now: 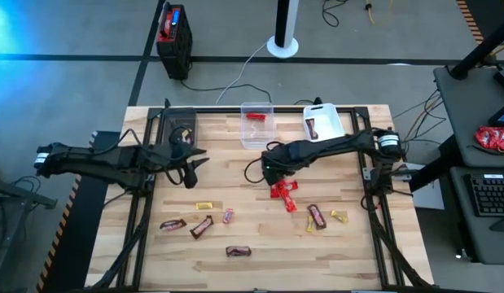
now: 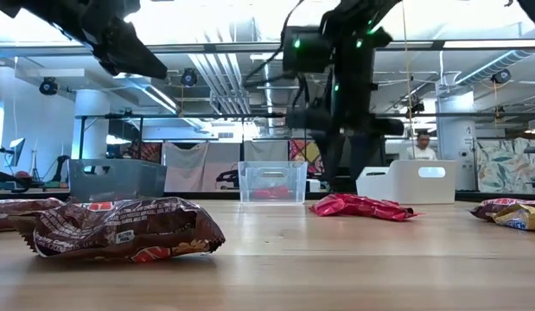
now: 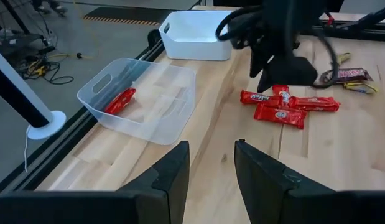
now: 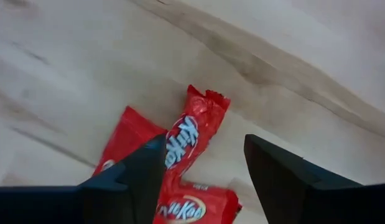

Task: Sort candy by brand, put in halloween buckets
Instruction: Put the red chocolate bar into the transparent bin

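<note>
bright, even overhead light; blue glare top-left, low view backlit.

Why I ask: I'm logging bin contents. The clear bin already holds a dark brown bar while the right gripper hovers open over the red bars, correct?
Not quite: the clear bin holds a red bar, as the left wrist view shows. The right gripper does hover open over the red bars.

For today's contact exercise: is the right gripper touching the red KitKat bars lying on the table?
Apart. In the right wrist view, the right gripper is open above the red KitKat bars, with the wrappers lying below its fingertips.
</note>
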Robot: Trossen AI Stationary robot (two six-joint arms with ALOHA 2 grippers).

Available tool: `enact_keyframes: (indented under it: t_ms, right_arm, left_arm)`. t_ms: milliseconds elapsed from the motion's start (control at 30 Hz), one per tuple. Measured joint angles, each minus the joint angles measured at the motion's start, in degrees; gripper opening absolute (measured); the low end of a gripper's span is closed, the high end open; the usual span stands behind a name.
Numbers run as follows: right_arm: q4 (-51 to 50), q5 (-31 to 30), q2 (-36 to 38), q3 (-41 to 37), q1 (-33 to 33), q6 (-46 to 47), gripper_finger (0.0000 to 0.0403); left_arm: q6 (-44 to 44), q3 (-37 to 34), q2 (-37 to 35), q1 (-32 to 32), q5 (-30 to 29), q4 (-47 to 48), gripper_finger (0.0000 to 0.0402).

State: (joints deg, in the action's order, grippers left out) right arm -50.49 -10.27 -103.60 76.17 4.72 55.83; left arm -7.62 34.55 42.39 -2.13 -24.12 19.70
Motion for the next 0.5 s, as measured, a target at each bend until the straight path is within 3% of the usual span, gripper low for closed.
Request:
enact_keyframes:
  t_ms: [500]
  right_arm:
    - [3.13,1.93,-6.03,0.14,1.31,-0.35,0.0191]
  left_arm:
    - [-0.47,-3.16,0.05,0.02,-0.92,-1.37,0.0112]
